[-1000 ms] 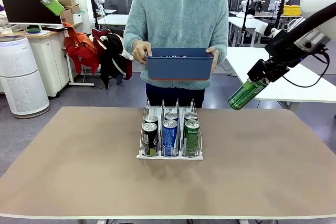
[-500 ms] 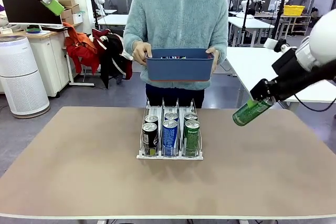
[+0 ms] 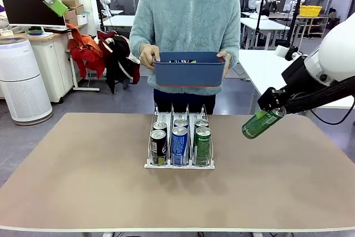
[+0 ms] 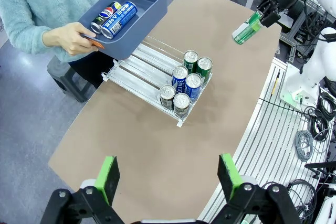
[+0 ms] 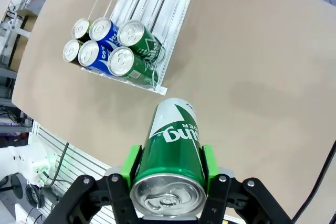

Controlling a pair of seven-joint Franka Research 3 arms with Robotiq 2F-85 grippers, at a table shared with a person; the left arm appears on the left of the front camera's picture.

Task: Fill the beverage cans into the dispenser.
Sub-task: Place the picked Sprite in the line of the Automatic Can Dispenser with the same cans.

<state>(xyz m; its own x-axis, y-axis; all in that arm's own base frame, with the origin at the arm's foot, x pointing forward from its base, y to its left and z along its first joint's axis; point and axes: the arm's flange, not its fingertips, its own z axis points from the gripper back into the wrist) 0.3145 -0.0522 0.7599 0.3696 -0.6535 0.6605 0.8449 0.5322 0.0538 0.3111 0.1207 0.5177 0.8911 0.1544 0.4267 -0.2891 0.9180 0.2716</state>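
Front level, wrists overhead — dispenser [image 4: 143,67] shared (all).

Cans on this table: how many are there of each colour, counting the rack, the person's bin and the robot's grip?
Black cans: 3 (2 in the rack, 1 in the bin)
Blue cans: 3 (2 in the rack, 1 in the bin)
Green cans: 3 (2 in the rack, 1 held in the right jaws)
Total: 9 in sight
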